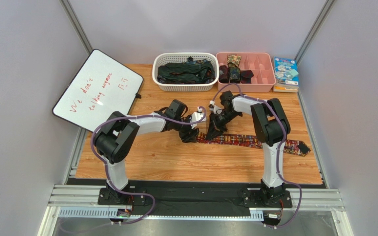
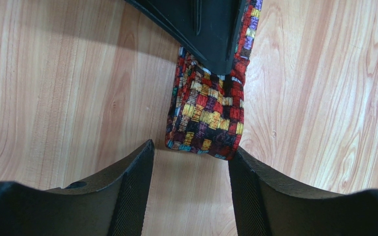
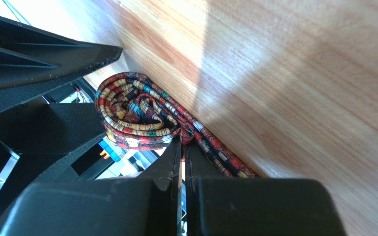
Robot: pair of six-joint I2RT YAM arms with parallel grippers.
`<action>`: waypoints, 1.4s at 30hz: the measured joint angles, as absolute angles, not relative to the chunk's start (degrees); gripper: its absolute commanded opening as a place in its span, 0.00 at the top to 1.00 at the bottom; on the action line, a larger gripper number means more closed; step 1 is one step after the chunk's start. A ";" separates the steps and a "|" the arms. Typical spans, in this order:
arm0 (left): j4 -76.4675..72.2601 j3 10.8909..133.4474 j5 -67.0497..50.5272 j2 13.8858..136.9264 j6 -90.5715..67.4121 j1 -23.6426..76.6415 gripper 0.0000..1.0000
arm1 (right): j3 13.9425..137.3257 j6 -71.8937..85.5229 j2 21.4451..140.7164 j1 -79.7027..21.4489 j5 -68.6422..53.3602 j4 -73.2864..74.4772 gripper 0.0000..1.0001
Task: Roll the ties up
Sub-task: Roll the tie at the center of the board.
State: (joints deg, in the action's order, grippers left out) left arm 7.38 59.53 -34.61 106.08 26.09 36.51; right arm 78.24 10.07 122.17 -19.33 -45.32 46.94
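The right gripper [image 3: 182, 143] is closed to a thin slit. Its tips rest against the patterned tie [image 2: 206, 115] where the rolled part meets the flat strip. Whether any fabric is caught between them cannot be told. The left gripper [image 2: 192, 150] stands with its jaws wide apart. The tie's end lies just past its tips, and one tip is at the corner of the cloth.

The left wrist view shows this end only as a flat, doubled-over flap with the other gripper's black finger lying across it. The right wrist view, from the side, shows that the end is a loose coil of a few turns. It bulges up off the table [image 2: 53, 98] between the two grippers. Only the top view shows the rest of the tie, stretched flat on the wood behind the right arm, with its wide tip near the table's right edge.

The tie is woven in small blocks of red, orange, yellow and green on a dark ground.

At the far edge a white basket [image 1: 162, 84] holds dark ties [image 1: 186, 71] in a loose heap. Beside it is a pink tray [image 1: 262, 73] with rolled ties [image 1: 234, 60] in its left compartments. A whiteboard [image 1: 97, 91] leans at the left.
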 measured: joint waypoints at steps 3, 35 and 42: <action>6.24 58.74 -35.62 105.89 26.30 36.49 0.39 | 79.09 10.02 122.58 -19.49 -44.86 48.01 1.00; 1.04 63.59 -38.15 110.56 23.68 41.60 0.54 | 82.15 8.82 124.51 -20.23 -44.27 52.07 1.00; -0.01 63.48 -38.20 111.11 23.79 41.65 0.63 | 82.15 8.67 124.53 -20.23 -44.49 52.03 1.00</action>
